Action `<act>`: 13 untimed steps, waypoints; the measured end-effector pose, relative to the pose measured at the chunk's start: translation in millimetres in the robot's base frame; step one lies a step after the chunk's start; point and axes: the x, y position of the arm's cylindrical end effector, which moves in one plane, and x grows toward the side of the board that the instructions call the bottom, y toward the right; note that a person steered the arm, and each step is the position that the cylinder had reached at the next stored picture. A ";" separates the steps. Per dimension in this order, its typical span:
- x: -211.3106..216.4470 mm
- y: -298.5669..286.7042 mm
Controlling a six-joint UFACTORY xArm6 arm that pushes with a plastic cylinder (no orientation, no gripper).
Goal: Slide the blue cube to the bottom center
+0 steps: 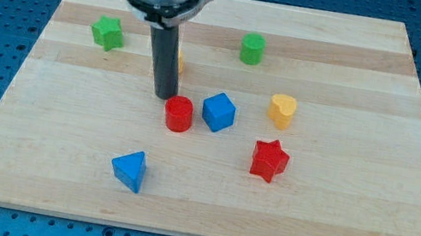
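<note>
The blue cube (218, 112) sits near the middle of the wooden board (333, 209). My tip (165, 96) stands to the cube's left and slightly above it in the view, just up-left of a red cylinder (179, 114) that lies between tip and cube. The tip looks close to the red cylinder; I cannot tell if it touches. The rod hides most of a yellow block (179, 64) behind it.
A blue triangular block (130, 170) lies toward the view's bottom left. A red star (269, 160) is down-right of the cube, a yellow heart (282, 111) to its right. A green star (107, 32) and a green cylinder (251, 48) sit near the top.
</note>
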 end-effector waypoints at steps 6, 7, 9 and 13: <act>-6.3 81.6; 19.1 80.3; 63.3 69.2; 106.8 66.3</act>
